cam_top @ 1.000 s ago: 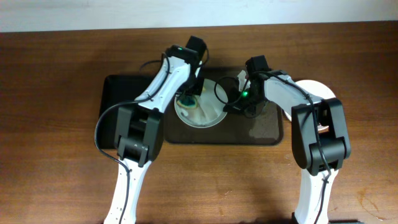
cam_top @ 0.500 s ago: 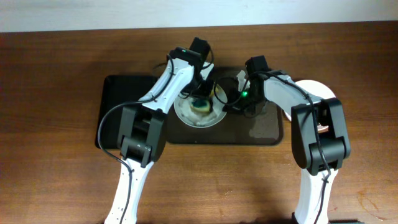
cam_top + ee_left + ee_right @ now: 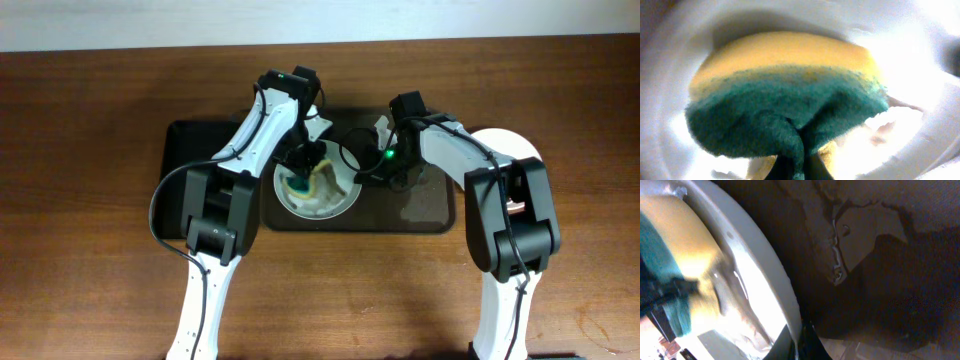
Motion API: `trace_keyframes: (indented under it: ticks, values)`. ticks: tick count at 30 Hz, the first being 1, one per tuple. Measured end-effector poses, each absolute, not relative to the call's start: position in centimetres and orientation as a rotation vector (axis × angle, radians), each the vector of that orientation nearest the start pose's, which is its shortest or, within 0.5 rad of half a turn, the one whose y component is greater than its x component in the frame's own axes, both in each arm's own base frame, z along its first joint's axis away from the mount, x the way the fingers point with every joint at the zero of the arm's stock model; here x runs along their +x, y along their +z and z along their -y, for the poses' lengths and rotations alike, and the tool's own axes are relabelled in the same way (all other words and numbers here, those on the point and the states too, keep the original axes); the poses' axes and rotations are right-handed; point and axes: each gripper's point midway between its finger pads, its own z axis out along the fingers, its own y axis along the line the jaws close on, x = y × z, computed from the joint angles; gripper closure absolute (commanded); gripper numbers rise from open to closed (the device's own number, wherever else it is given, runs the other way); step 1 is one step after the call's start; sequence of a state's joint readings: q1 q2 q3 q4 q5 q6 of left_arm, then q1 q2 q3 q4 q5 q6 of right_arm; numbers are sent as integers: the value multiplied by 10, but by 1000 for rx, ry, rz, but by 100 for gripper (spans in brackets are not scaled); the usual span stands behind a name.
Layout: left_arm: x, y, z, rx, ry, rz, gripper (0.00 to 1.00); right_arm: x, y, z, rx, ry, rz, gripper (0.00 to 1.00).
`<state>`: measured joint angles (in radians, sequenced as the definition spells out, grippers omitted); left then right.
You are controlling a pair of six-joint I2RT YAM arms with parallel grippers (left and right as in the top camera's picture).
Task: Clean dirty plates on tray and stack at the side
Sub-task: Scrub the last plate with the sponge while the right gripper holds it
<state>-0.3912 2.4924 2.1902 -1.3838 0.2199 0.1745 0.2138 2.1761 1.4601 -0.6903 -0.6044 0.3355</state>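
A white plate point(image 3: 325, 195) lies on the dark brown tray point(image 3: 430, 205), with streaky marks inside. My left gripper point(image 3: 303, 168) is shut on a yellow and green sponge point(image 3: 300, 183) that presses on the plate's inside; the sponge fills the left wrist view point(image 3: 785, 100) against the white plate point(image 3: 920, 60). My right gripper point(image 3: 368, 172) is shut on the plate's right rim; in the right wrist view its fingers point(image 3: 799, 345) pinch the rim point(image 3: 765, 275). Another white plate point(image 3: 515, 148) lies on the table right of the tray, partly hidden by the right arm.
A smaller black tray point(image 3: 195, 165) lies left of the brown tray, under the left arm. The brown tray's surface has wet patches point(image 3: 860, 230). The wooden table's back edge point(image 3: 120, 48) meets a white wall.
The left gripper has dragged the sponge from the plate's centre toward its left front. The plate has shifted slightly toward the front. The right gripper keeps its hold on the rim.
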Motion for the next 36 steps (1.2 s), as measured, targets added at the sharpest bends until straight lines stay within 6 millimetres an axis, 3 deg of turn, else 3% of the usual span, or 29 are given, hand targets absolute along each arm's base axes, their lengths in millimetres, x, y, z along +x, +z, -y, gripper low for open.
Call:
trace_keyframes:
  ticks: [1, 5, 11, 15, 22, 36]
  values:
    - [400, 19, 220, 979, -451, -3100, 100, 399, 3, -187, 106, 967, -2998, 96]
    - [407, 20, 241, 1058, -564, -2986, 100, 400, 2, -186, 116, 967, -2998, 96]
    - [454, 13, 241, 708, -295, -2954, 100, 404, 3, -185, 153, 965, -2988, 96]
    - [464, 12, 237, 597, -191, -2943, 100, 404, 3, -185, 163, 966, -2987, 96]
    - [466, 9, 229, 430, -62, -2926, 100, 405, 3, -185, 173, 967, -2987, 96]
    - [456, 1, 217, 401, -7, -2886, 100, 405, 3, -187, 167, 974, -2983, 96]
